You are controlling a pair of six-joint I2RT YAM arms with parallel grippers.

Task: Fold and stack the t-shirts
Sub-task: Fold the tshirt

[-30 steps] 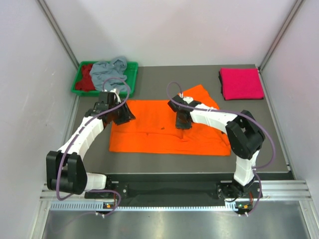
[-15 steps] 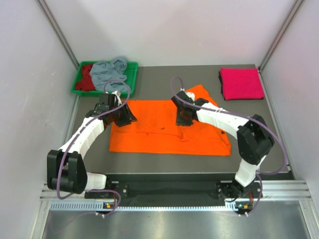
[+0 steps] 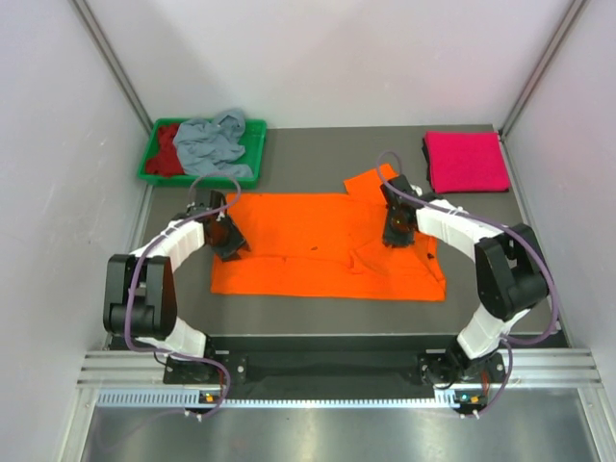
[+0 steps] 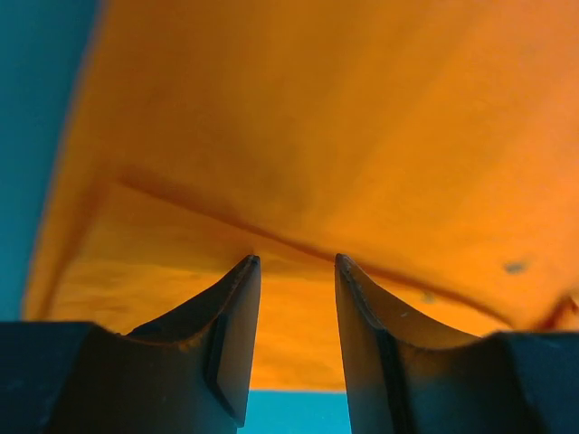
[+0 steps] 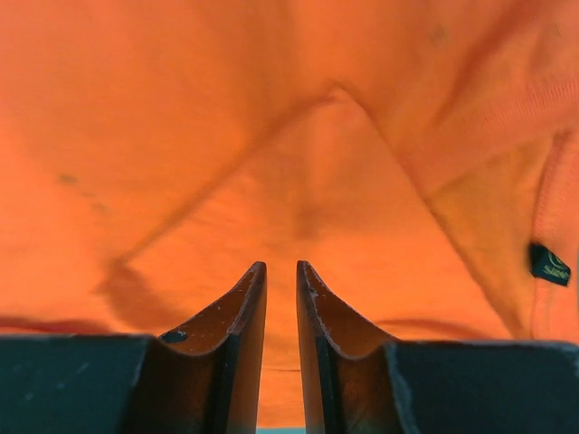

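At the centre of the dark surface, my left gripper gapes; my right gripper is closing above the bright orange soft cloth t-shirt, probably limp, light, best taken by its hems.

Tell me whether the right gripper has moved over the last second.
Yes. The right gripper moved right over the orange shirt, closer to the folded pink shirt.
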